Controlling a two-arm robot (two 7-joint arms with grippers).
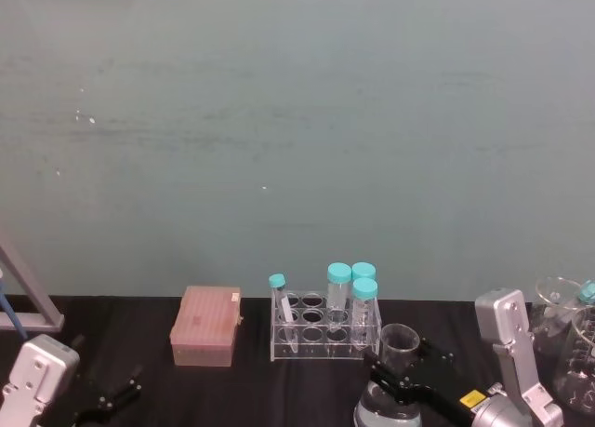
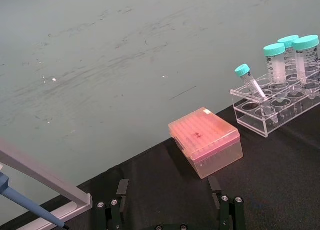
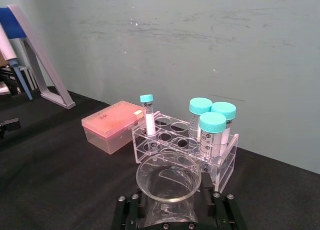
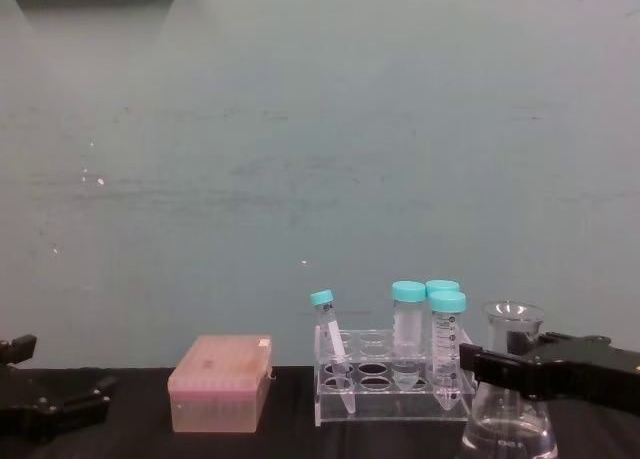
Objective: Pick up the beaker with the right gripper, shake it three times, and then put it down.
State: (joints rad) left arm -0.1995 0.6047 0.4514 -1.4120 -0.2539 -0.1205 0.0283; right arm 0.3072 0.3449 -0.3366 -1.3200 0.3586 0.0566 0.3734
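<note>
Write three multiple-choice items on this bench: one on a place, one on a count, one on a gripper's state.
1. Where is the pink box? A. left of the tube rack; B. right of it; C. on top of it.
2. How many teal-capped tubes stand in the rack? A. two; B. four; C. six.
3. The right gripper is: A. open above the box; B. closing on the neck of the beaker; C. holding a tube.
Key: 1 A, the head view shows the box left of the rack. 2 B, one slim, three wide. 3 B, its fingers flank the neck.
The left gripper is parked open on the robot's left.
</note>
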